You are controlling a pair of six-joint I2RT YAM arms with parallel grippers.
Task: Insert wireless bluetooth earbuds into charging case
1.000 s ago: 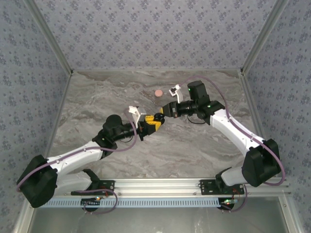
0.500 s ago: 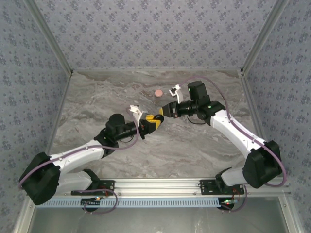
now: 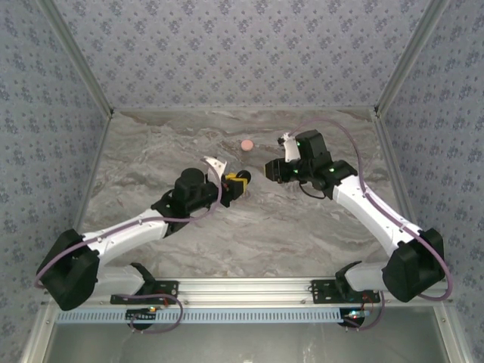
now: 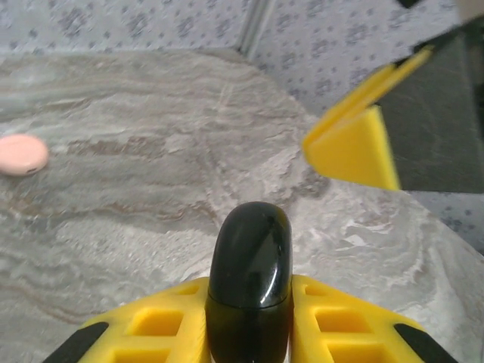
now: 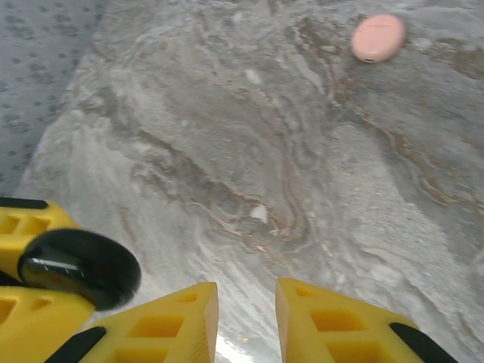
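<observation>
Left pincer (image 4: pixel 250 314): pressed in on a black oval case (image 4: pixel 250 253), with one yellow finger on each flank. The glossy rounded end sticks out past the fingertips.
Why held so: gripped by its narrow sides, the case appears clear of the marbled worktop (image 3: pixel 151 151). Its free end is offered toward the other arm, and I judge this is meant to steady it while that arm works on it.
Right pincer (image 5: pixel 246 306): fingers a little apart with nothing between them, only bare worktop showing through the gap. It faces the case from just beside it and does not touch it.
How the arms stand: seen from above, the two pincers point at each other over the middle of the worktop, with a small gap between their tips.
Task's thing: I take the black oval piece to be the charging case, and it sits in the left pincer's grip. A faint seam crosses it near the fingers and it looks closed.
Earbuds: whether any sit inside the case cannot be told.
Pink round piece (image 3: pixel 247 144): lies flat toward the far side of the worktop, well apart from both pincers and seemingly out of play.
Step in hand: probably a two-arm handling of the case, with one arm bracing it and the other free to act.
Risk: the shell is smooth and rounded, so it could twist or slip between the fingers if pushed off-centre.
</observation>
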